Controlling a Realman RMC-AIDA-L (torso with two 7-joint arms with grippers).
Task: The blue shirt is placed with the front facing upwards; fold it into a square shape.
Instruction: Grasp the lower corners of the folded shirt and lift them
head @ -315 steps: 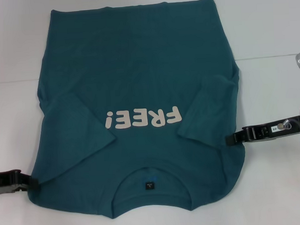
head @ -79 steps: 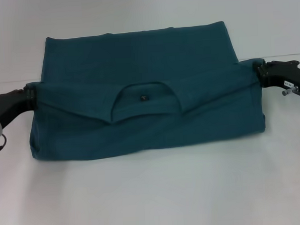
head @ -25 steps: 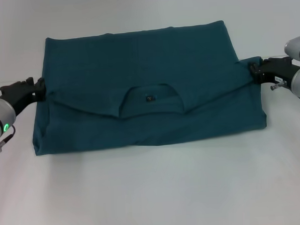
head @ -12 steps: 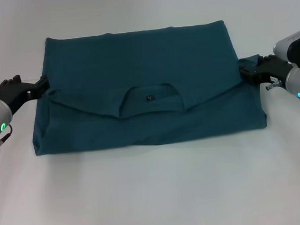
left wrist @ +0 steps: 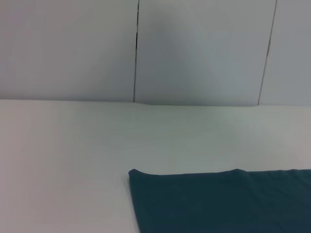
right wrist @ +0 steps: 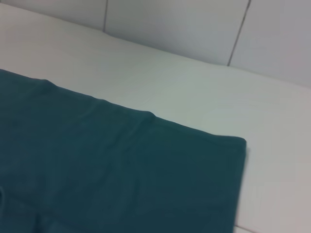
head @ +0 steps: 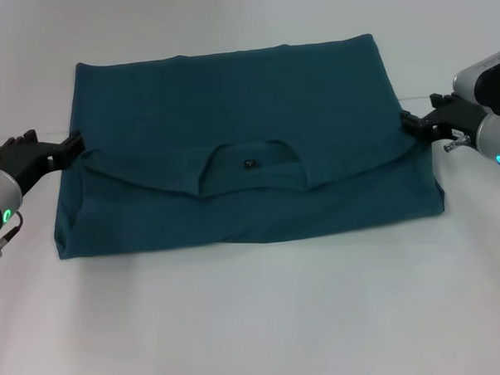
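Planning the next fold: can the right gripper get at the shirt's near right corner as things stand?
Probably yes. The right gripper sits at the blue shirt's right edge, and the white table around that near corner shows nothing in the way. The left gripper is at the opposite edge.

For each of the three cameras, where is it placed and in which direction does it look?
Head view: on the robot's head, looking forward and down at the shirt on the table; left end effector and right end effector show at the shirt's two sides.
Left wrist view: on the left wrist, looking low across the table toward a wall; no part of the robot shows.
Right wrist view: on the right wrist, looking over the shirt toward the wall; no part of the robot shows.
Shared: all three views show the shirt and table.
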